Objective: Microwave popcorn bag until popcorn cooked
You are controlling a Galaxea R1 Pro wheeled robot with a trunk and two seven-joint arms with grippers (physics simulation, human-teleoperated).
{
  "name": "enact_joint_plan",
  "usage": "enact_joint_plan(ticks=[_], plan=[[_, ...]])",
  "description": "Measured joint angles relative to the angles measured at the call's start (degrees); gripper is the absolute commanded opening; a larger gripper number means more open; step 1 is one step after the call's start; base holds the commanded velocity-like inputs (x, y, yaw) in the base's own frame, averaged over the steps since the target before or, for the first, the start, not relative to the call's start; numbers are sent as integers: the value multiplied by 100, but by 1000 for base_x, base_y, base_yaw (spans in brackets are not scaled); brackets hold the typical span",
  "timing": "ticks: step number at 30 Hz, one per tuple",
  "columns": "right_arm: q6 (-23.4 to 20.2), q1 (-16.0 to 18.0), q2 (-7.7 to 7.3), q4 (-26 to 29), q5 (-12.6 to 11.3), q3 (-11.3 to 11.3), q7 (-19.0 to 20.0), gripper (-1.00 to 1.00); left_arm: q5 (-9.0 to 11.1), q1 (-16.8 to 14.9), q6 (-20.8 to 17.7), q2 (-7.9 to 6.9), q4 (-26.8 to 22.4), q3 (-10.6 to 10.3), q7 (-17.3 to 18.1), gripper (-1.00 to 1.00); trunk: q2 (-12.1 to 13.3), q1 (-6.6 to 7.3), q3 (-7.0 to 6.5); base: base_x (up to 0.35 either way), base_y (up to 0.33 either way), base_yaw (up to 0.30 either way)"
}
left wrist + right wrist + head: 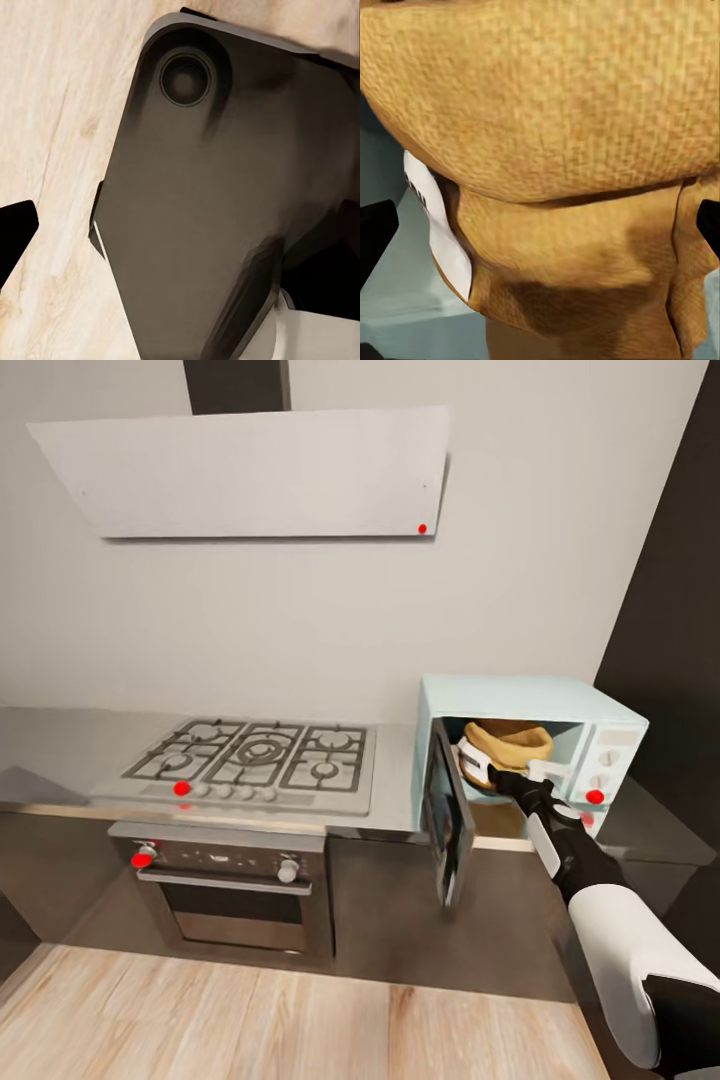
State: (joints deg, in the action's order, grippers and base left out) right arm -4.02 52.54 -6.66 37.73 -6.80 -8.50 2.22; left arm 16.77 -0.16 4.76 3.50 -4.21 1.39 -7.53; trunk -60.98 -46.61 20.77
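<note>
The pale mint microwave (pixel 600 722) stands on the grey countertop (pixel 60 752) at the right, its dark glass door (pixel 447 825) swung wide open toward me. The tan-brown popcorn bag (pixel 510 744) is inside the cavity, leaning a little. My right gripper (pixel 512 765) reaches in through the opening, shut on the popcorn bag, a white finger on each side. Close up, the woven sack (pixel 547 112) bulges above a white label on its side. No popcorn can be seen. My left gripper (pixel 176 240) hangs over the floor, one black fingertip (pixel 15 232) out at the side, nothing between the fingers.
A gas hob (pixel 255 755) lies left of the microwave, over a steel built-in oven (pixel 235 890). A grey hood (pixel 240 470) hangs on the wall above. A dark tall panel (pixel 680 610) closes the right side. Wooden floor (pixel 250 1020) runs along the cabinets; my dark base (pixel 210 210) is below the left wrist.
</note>
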Motion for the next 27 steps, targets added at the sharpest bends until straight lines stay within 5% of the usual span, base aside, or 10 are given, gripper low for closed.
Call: enact_joint_plan(ticks=[15,27], plan=[[192,-19,-47,17,14,4,64,100,0,0,0,-1,-10,0,0,100,0,-3,0,227,0,0],[180,-158,-86,26,37,1,64,100,0,0,-1,8,-27,6,1,100,1,-6,0,-249,-83,0]])
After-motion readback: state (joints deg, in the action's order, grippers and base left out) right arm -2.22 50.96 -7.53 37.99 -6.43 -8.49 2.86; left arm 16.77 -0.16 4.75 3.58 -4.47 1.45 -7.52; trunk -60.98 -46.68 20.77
